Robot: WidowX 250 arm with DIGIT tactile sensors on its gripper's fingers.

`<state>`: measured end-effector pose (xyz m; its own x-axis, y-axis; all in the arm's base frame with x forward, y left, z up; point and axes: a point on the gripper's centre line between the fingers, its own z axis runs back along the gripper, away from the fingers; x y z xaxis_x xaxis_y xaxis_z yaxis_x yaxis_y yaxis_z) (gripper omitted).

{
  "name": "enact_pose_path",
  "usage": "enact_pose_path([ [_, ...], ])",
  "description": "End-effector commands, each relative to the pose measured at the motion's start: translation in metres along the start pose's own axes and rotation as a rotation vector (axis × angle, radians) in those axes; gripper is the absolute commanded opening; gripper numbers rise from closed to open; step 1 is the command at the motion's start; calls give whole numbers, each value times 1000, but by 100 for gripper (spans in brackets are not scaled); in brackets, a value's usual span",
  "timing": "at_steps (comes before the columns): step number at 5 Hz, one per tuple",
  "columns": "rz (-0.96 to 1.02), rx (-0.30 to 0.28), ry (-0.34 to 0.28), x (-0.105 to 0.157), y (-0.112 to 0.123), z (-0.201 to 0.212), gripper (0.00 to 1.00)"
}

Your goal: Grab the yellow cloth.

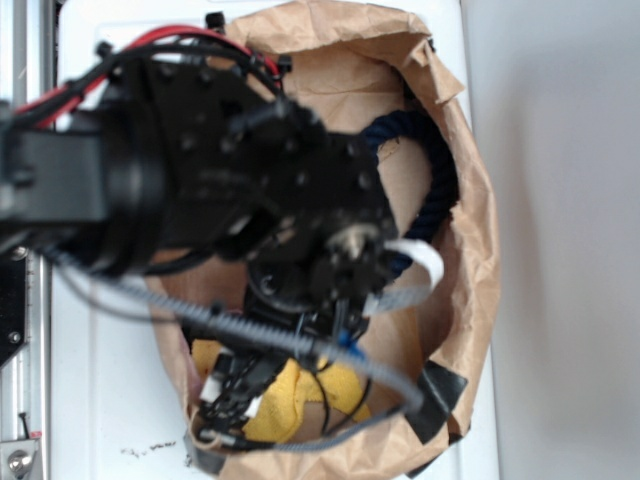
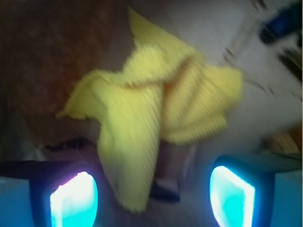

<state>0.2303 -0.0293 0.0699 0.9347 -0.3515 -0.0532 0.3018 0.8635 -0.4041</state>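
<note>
In the exterior view, the black arm [image 1: 200, 170] enters from the left edge of the frame and fills the upper left and centre, its wrist bent downward into a crumpled brown paper bag [image 1: 470, 230] that lies on a white table [image 1: 110, 400]. Red and black wires [image 1: 150, 50] loop over the top of the arm, and a grey braided cable [image 1: 250, 335] sweeps across below it. The gripper [image 1: 232, 395] hangs low in the bag at the lower centre of the frame, directly over the yellow cloth [image 1: 290, 395], which lies bunched on the bag's floor; only parts of the cloth show around the black hardware. A dark blue rope [image 1: 435, 170] curves along the bag's inner wall at upper right, and black tape [image 1: 438, 395] patches the bag's lower right rim. This view does not show how far apart the fingers stand. The wrist view, blurred, supplies that: the two fingers, glowing cyan, sit at the lower left [image 2: 73, 201] and lower right of the frame, spread wide and holding nothing. The yellow cloth [image 2: 156, 113] fills the centre of that frame, folded and ridged, one flap trailing down into the gap between the fingers, nearer the left one. Whether it touches either finger cannot be told.
</note>
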Motion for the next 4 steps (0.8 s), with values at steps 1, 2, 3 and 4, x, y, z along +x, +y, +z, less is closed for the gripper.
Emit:
enact_pose_path([
  [1, 26, 137, -110, 16, 11, -26, 90],
  [2, 83, 138, -122, 22, 20, -25, 0],
  [3, 118, 155, -156, 21, 31, -21, 0],
  [4, 128, 132, -166, 17, 37, -6, 0],
])
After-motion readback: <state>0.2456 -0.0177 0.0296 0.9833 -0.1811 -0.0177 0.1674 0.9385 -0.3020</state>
